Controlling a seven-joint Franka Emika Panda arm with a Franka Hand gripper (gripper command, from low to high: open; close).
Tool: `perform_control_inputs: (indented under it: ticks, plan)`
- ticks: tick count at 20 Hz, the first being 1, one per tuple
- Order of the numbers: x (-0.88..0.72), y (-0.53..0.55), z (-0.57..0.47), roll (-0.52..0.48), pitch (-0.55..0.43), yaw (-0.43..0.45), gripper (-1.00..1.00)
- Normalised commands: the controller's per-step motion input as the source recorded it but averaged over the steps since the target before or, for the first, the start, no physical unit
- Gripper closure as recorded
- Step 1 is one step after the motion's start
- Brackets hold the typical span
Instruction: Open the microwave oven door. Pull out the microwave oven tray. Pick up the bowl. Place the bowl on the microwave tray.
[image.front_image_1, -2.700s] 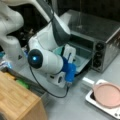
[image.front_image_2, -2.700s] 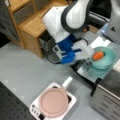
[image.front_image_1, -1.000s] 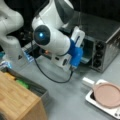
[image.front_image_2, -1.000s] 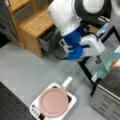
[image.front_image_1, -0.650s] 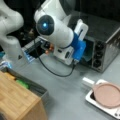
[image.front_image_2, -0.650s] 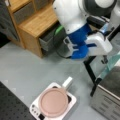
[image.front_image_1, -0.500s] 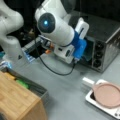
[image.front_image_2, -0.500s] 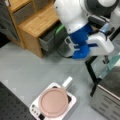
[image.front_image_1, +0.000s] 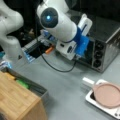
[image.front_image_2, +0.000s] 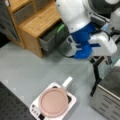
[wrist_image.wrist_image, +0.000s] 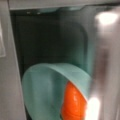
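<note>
The wrist view is filled by the pale teal bowl (wrist_image.wrist_image: 47, 95), resting in the dark cavity of the microwave oven (wrist_image.wrist_image: 37, 42). An orange piece of food (wrist_image.wrist_image: 73, 105) sits inside the bowl's rim. Behind the bowl the cavity is dark. In both front views my gripper (image.front_image_2: 106, 58) is at the oven's front, mostly hidden by the blue wrist mount (image.front_image_1: 81, 45). The silver oven (image.front_image_1: 110, 37) has black knobs (image.front_image_1: 98, 53) on its right. A dark bar (image.front_image_2: 96, 80), the door's edge, hangs open by the oven (image.front_image_2: 107, 102).
A pink plate (image.front_image_1: 108, 94) lies on a white hot plate near a front view's bottom right. A wooden cabinet (image.front_image_2: 37, 22) with an open drawer (image.front_image_2: 51, 37) stands behind the arm. A black cable (image.front_image_1: 57, 68) trails across the grey table.
The arm has swung up and right by the oven front, without the bowl. Over the last half second it has kept moving slowly.
</note>
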Motion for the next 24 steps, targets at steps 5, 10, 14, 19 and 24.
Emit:
perform_control_inputs:
  ticks: [5,10,14,19,24]
  plan:
    - [0.07,0.3,0.18,-0.062,0.042,-0.075,-1.0]
    - [0.06,0.07,0.24,-0.131,0.088,-0.002,-1.0]
    - [0.03,-0.22,0.29,-0.314,0.145,0.13,-1.0]
    - [0.09,-0.37,0.27,-0.512,0.193,0.219,-1.0]
    - [0.17,-0.29,0.14,-0.481,0.182,0.235,-1.0]
